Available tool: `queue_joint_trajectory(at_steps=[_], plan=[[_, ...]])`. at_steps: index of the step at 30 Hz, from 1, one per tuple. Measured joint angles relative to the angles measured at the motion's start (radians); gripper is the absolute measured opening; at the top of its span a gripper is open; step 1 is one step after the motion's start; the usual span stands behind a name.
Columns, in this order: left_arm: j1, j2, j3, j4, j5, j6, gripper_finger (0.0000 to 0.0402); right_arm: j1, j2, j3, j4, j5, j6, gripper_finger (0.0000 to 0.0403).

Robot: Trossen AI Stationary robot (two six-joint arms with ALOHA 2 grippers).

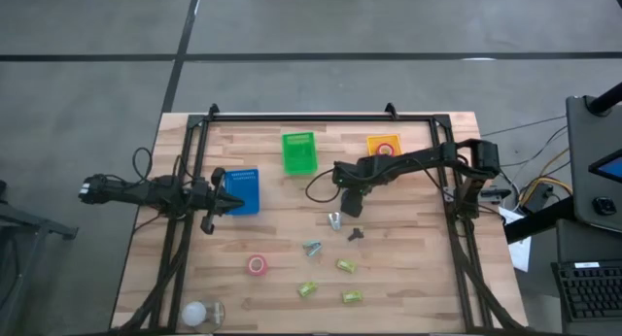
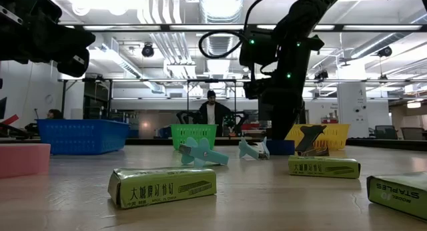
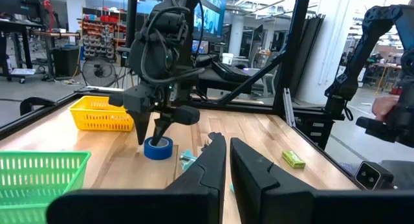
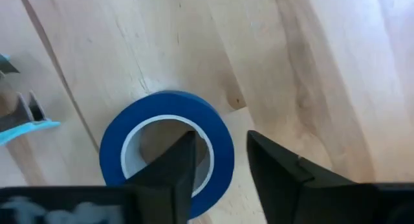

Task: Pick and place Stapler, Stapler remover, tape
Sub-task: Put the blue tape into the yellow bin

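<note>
Overhead, the wooden bench (image 1: 408, 278) fills the middle of the view, with a black frame around it. Both dark arms reach in from the sides: the left one lies low along its side, its claw (image 1: 236, 206) pinched shut beside the blue basket (image 1: 242, 189); the right one stretches across from the far side, its claw (image 4: 218, 160) down at the bench centre. That right claw straddles the wall of the blue tape roll (image 4: 165, 144), one finger inside the white core and the other outside the ring, the gap narrow though I cannot tell whether it grips yet. The roll lies flat on the wood, seen from the left wrist as a blue ring (image 3: 158, 148) under the claw. A green basket (image 1: 299, 151) and a yellow basket (image 1: 383, 145) stand toward the far edge, the yellow one holding a red roll. Nearer the front lies a red tape roll (image 1: 257, 265), and a white ball-like thing (image 1: 196, 313) sits at the front left corner. Small staple boxes (image 1: 347, 266) and two pale blue staple removers (image 1: 312, 247) are scattered between.
</note>
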Motion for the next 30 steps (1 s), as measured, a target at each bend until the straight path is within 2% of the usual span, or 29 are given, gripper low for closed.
queue_joint_trajectory(at_steps=[6,9,16,20,30], plan=[[0.0,0.0,0.0,0.0,0.0,0.0,0.0026,-0.005,-0.003,0.014,-0.001,0.001,-0.026,0.0049],[0.0,0.0,0.0,0.0,0.0,0.0,0.0026,-0.005,-0.007,0.028,-0.012,0.0,-0.032,0.0033],[0.0,0.0,0.0,0.0,0.0,0.0,0.0026,-0.011,-0.045,0.109,-0.14,0.004,-0.051,0.0042],[0.0,0.0,0.0,0.0,0.0,0.0,0.0026,-0.028,-0.11,0.14,-0.194,0.029,-0.065,0.0041],[0.0,0.0,0.0,0.0,0.0,0.0,0.0026,-0.162,-0.356,0.062,-0.237,0.062,-0.047,0.0043]])
